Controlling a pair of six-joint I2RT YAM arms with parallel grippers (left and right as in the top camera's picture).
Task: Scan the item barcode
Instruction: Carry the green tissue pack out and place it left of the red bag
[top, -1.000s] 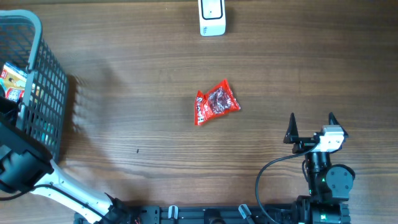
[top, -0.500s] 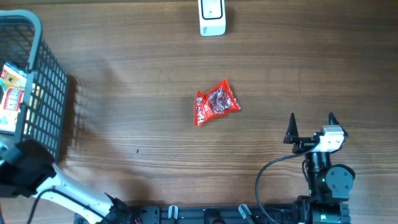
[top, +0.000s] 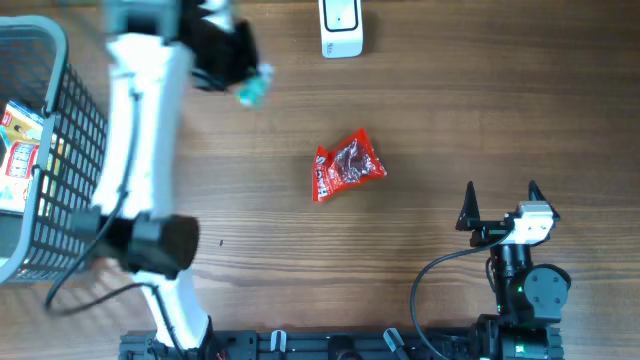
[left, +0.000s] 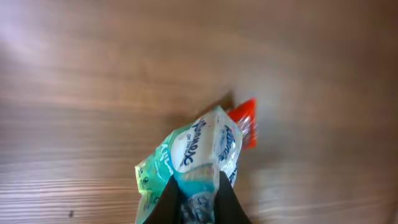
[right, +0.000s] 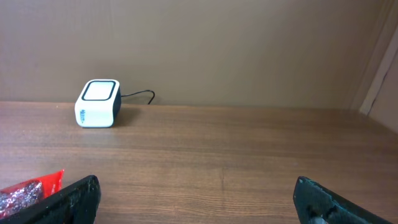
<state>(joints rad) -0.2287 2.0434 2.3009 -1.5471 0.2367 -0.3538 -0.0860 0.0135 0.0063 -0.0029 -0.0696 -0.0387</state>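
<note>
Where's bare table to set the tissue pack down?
Free: the table right of the barcode scanner and red snack packet, down to the right pincer. Crowded: left side, with the basket and left arm.

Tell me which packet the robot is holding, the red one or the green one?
The green packet: the left gripper is shut on it. The red packet lies loose on the table, no gripper touching it.

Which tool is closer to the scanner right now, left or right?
Left. The left tool, shut on the tissue pack, hangs a short way left of the scanner. The right tool, open, sits far off, beyond the red packet.
</note>
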